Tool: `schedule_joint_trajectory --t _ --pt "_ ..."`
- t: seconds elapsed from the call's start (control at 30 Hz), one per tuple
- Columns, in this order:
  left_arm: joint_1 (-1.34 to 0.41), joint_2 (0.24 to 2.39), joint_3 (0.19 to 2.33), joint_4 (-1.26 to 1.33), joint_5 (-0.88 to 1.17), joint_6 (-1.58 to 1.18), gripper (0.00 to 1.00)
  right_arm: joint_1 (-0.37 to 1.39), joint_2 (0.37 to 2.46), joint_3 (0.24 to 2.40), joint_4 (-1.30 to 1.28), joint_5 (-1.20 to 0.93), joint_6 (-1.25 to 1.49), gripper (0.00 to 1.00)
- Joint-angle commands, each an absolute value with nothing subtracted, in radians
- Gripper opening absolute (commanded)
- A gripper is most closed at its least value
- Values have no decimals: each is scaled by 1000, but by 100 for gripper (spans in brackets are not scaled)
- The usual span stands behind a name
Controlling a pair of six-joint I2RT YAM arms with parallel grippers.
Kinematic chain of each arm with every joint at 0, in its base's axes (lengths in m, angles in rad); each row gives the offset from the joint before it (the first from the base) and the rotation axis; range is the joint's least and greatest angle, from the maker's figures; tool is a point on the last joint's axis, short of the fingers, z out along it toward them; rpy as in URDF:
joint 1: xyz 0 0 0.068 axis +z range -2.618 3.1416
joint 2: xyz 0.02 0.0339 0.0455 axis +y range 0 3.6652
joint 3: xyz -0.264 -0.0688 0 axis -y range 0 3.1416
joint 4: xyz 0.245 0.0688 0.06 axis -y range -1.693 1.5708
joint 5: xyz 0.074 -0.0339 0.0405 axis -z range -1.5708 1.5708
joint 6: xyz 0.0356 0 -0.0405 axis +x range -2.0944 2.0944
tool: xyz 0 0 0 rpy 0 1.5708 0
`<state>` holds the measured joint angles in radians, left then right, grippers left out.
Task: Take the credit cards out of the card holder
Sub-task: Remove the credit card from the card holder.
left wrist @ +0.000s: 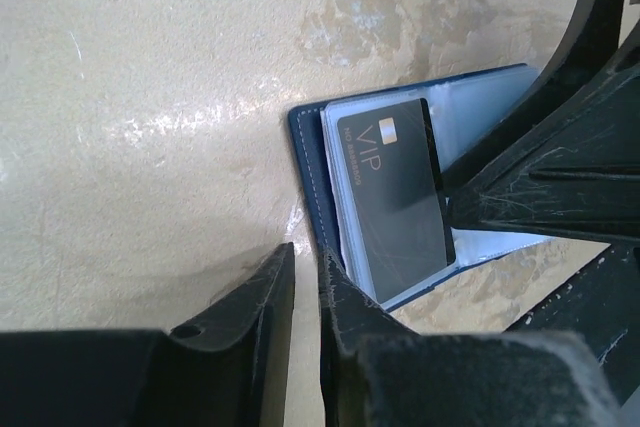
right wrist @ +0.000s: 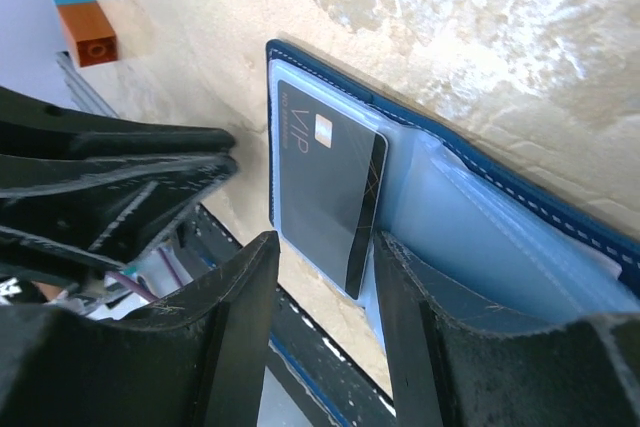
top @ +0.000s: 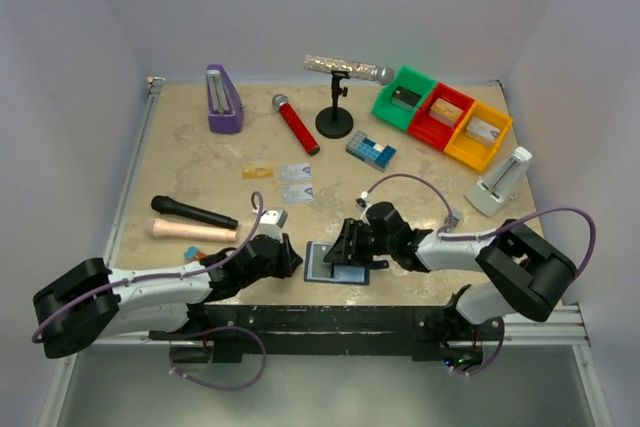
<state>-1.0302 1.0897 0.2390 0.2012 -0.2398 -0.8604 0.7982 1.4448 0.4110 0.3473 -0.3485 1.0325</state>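
Note:
The card holder (top: 322,265) lies open near the table's front edge, dark blue with pale inner pockets (right wrist: 480,237). A dark card marked "VIP" (left wrist: 395,197) sits almost wholly inside its left pocket, and also shows in the right wrist view (right wrist: 325,192). My right gripper (right wrist: 320,262) is open, its jaws on either side of that card's lower corner, with one finger (right wrist: 420,297) resting on the pocket. My left gripper (left wrist: 308,282) is shut and empty, its tips at the holder's left edge (left wrist: 308,162). A gold card (top: 258,171) and two silver cards (top: 296,182) lie on the table farther back.
An orange-and-blue block (top: 195,252) lies by the left arm. Black (top: 195,213) and peach (top: 190,231) microphones lie at the left, a red one (top: 296,124) and a stand (top: 335,117) behind. Coloured bins (top: 443,115), a blue-white block (top: 371,149) and a purple object (top: 223,99) sit at the back.

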Motion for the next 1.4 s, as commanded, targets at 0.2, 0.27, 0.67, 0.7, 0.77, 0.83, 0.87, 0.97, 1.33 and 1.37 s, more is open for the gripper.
schedule_joint_trajectory --t 0.2,0.27,0.67,0.7,0.77,0.83,0.87,0.97,1.33,1.37 --pt "-1029 1037 301 254 -224 -807 20 796 1407 471 155 -288 950 49" --pt "-1029 1061 311 290 -201 -805 21 796 1393 471 124 -275 946 51" --pt "-1031 1138 321 367 -158 -816 20 811 1186 477 17 -227 893 55" --pt "-1031 1138 319 373 -156 -818 20 811 1189 480 28 -241 893 54" --pt "-1031 1149 319 393 -143 -824 20 811 1213 480 58 -277 902 53" --pt "-1031 1164 318 414 -127 -833 20 811 1247 465 115 -308 923 52" --pt "-1031 1173 316 429 -114 -838 20 811 1264 456 144 -317 933 52" --pt "-1031 1196 310 459 -98 -851 19 811 1310 434 211 -336 957 51" --pt "-1031 1265 273 509 -95 -880 18 811 1384 399 273 -336 976 51" --pt "-1031 1269 270 509 -97 -882 18 811 1381 397 268 -334 974 51"
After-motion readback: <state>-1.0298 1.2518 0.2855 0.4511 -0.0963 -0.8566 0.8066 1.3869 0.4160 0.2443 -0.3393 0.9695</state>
